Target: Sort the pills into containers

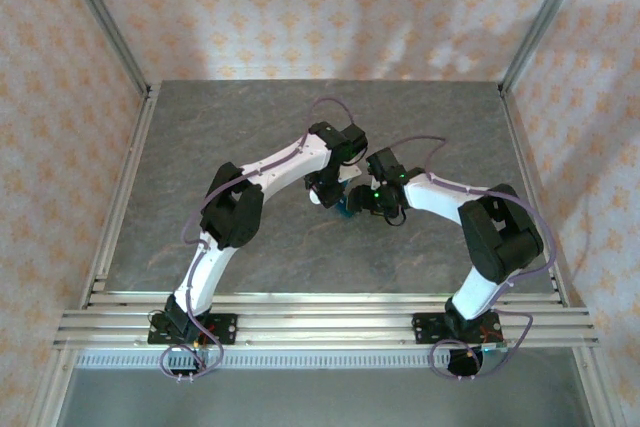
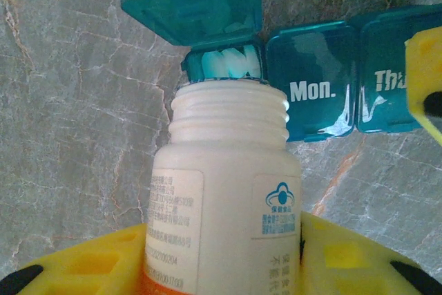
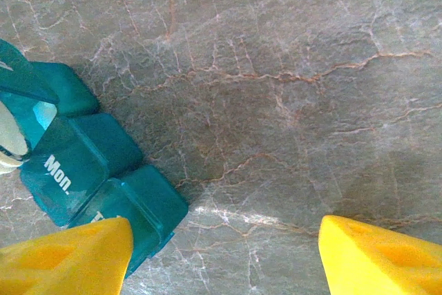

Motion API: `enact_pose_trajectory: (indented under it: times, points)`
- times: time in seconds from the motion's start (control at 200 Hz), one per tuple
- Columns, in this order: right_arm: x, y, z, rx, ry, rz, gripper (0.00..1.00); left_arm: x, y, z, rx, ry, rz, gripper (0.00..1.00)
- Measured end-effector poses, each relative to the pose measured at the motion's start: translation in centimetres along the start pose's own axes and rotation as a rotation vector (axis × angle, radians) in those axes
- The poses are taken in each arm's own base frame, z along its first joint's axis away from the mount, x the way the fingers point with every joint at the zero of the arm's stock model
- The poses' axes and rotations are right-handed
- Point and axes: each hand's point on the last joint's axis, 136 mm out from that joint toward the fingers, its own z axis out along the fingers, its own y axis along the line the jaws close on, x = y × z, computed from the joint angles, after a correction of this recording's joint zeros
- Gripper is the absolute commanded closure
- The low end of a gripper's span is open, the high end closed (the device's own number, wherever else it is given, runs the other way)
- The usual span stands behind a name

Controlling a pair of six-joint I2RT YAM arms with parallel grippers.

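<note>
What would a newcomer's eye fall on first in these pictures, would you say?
Most striking is the white bottle, cap off, held in the left gripper with its mouth at the open end compartment of the teal pill box, where white pills lie under the raised lid. The neighbouring Mon. lid is closed. Beside the box, the right gripper stands open over the grey marbled table.

bottle (image 2: 228,191) blocking pill box (image 2: 321,84), free table (image 3: 276,101) beyond
</note>
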Motion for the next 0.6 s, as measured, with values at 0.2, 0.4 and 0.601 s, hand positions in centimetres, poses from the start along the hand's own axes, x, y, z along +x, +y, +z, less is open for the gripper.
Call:
enact_pose_trajectory:
  times: [0.2,0.4,0.601]
  points:
    - [-0.02,0.01,0.03,0.000,0.000,0.000,0.28,0.00,0.03,0.00,-0.002,0.000,0.000,1.00]
    - [-0.01,0.00,0.04,0.000,0.001,0.000,0.28,0.12,0.06,0.25,-0.006,-0.002,-0.001,1.00]
    - [-0.01,0.00,0.04,0.000,0.001,0.000,0.28,0.22,0.07,0.28,-0.014,-0.036,-0.004,1.00]
